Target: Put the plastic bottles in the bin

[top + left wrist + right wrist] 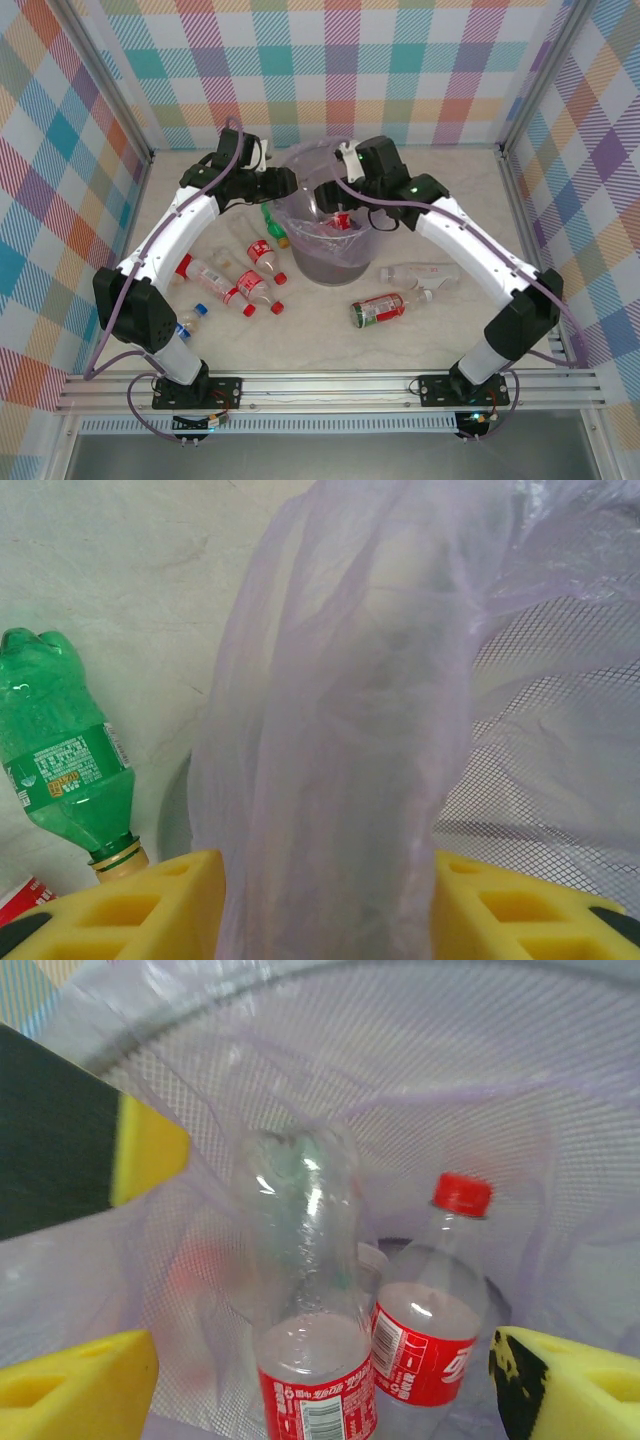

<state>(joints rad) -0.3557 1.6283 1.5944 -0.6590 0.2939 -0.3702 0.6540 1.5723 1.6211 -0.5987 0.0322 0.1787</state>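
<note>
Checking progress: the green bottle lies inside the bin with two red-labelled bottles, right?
No. The green bottle lies on the table beside the bin, outside it, per the left wrist view; the two red-labelled bottles are inside.

Top cam looks down from behind arms (190, 215) over whole bench (330, 345); wrist cams v. close on lilac-bagged round grey mesh bin (335, 272), left outside, right inside.
</note>
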